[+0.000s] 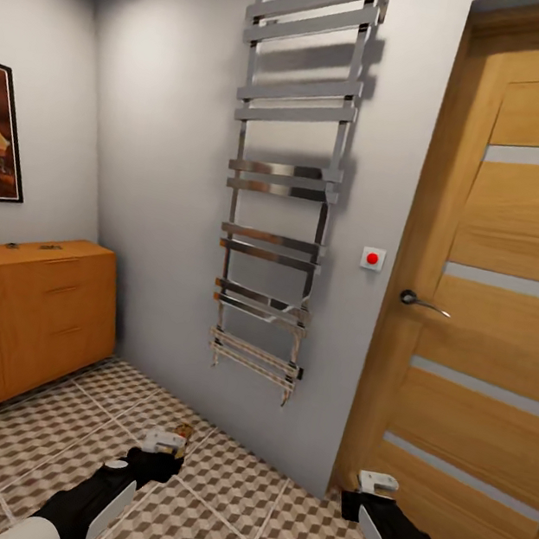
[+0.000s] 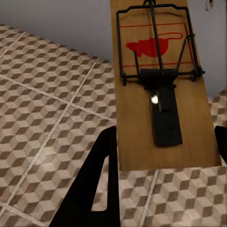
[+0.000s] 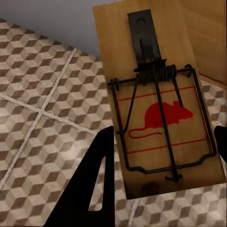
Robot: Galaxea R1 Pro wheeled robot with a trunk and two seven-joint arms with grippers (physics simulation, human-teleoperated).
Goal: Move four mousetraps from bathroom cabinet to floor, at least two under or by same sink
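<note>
The bathroom floor (image 1: 221, 507) of cube-pattern tiles runs to a grey wall bearing a chrome towel rail (image 1: 285, 176), with a wooden door (image 1: 493, 298) at right and the cabinet (image 1: 25, 316) at left. 2 small objects (image 1: 29, 246) lie on the cabinet top, too small to identify. Well above the tiles, the left gripper (image 2: 165, 156) pinches 1 mousetrap (image 2: 161, 90) and the right gripper (image 3: 165, 161) pinches another mousetrap (image 3: 158, 109).

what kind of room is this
Most likely a bathroom: a chrome ladder-style towel radiator hangs on the grey wall, the tiled floor has a cube pattern, and a low wooden cabinet stands at the left and a wooden door at the right. It is a simulator render.
</note>
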